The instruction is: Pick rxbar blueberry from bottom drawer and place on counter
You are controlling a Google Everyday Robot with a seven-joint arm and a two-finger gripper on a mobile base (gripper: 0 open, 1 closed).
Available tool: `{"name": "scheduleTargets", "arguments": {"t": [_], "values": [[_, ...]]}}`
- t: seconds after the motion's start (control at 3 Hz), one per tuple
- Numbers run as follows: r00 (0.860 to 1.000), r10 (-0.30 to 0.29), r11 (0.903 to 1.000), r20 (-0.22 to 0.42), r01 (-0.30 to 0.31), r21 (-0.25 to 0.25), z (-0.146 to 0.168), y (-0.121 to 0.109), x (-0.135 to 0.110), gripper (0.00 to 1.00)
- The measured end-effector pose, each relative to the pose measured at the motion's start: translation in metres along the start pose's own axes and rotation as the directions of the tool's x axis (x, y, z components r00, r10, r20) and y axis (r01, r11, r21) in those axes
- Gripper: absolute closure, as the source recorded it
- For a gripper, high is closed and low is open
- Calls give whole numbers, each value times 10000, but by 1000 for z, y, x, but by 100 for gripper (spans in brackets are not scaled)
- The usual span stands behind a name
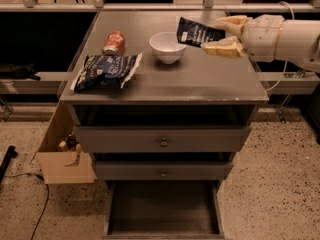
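My gripper point(216, 35) reaches in from the right over the counter point(200, 81), shut on the rxbar blueberry point(196, 32), a dark navy wrapper with white text. The bar hangs tilted above the counter's right rear part, just right of the white bowl point(166, 46). At the cabinet's foot the bottom drawer point(162, 210) stands pulled out, and its grey inside shows nothing in it.
A crinkled blue-and-white chip bag point(105, 70) lies on the counter's left front. Behind it a red can point(114, 43) lies on its side. Two knobbed drawers point(163, 142) are closed. A cardboard box point(62, 156) sits on the floor at the cabinet's left.
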State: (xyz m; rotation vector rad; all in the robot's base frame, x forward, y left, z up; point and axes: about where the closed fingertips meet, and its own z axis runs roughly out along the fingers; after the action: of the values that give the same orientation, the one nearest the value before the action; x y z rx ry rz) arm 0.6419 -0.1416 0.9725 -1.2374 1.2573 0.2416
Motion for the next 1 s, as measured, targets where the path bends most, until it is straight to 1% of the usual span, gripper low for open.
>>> {"name": "scheduleTargets", "arguments": {"t": [0.33,0.67,1.0], "values": [[9996,116,9999,-259,-119,-84,8,-9,17,100],[9974,489,9988,-525,-487,47,7,-11,41,100],[9929,902,9959,-769,-894,135,2,-1,62,100]]}}
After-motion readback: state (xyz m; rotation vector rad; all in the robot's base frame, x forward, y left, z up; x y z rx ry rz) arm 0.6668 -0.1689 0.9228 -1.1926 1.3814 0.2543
